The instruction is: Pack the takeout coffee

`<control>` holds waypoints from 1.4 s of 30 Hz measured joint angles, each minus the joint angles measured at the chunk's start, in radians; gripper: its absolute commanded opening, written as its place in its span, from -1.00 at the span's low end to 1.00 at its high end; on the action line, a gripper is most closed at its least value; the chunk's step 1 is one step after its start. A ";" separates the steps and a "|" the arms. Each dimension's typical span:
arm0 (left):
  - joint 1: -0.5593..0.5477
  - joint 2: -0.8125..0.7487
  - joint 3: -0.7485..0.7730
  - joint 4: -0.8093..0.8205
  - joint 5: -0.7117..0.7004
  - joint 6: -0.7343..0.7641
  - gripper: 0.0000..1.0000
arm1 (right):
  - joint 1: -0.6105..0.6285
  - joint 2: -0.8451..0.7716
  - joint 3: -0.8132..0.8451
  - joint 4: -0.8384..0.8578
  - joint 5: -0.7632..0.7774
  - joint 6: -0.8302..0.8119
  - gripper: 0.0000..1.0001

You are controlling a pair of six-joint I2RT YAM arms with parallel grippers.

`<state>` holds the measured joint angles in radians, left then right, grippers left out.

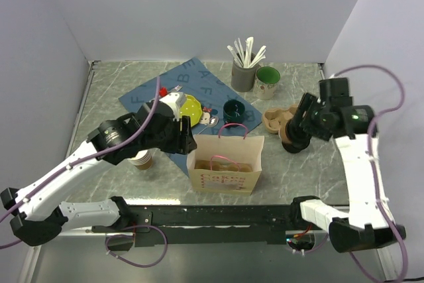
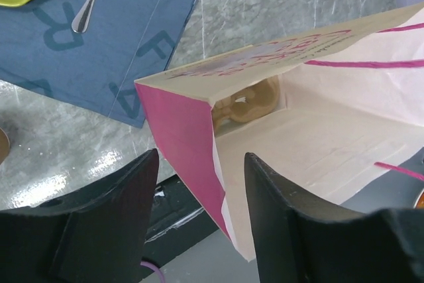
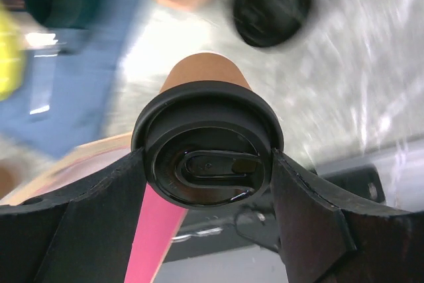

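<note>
I count one lidded coffee cup [image 3: 205,124], and my right gripper [image 3: 207,157] has it clamped by the black lid, off the table just right of the bag, not inside it. One paper bag [image 1: 225,170] stands open at the near edge. My left gripper [image 2: 202,160] is spread, one finger either side of the bag's pink side wall. Two pulp cup trays: one [image 2: 248,104] in the bag, one [image 1: 277,118] behind the held cup. Further back are one green-lined mug [image 1: 268,83], one utensil pot [image 1: 243,76] and one yellow plate [image 1: 190,107]. One stack of lidless cups [image 1: 140,159] sits left.
</note>
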<state>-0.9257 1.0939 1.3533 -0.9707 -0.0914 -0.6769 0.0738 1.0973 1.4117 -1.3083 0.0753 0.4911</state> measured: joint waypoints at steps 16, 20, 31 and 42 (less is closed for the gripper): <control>0.085 0.102 0.039 0.046 0.081 0.013 -0.04 | 0.239 -0.040 0.623 -0.035 -0.386 -0.169 0.04; 0.089 0.104 0.039 0.055 0.098 0.012 -0.08 | 0.298 -0.069 0.615 -0.048 -0.482 -0.177 0.04; 0.091 0.126 0.039 0.069 0.101 0.010 -0.14 | 0.475 -0.050 0.514 -0.055 -0.526 -0.193 0.02; 0.091 0.126 0.039 0.074 0.106 0.000 -0.15 | 0.700 0.077 0.528 -0.061 -0.251 -0.210 0.00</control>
<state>-0.8345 1.2201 1.3918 -0.8963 0.0143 -0.6773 0.7738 1.1748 1.9396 -1.3693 -0.1757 0.2810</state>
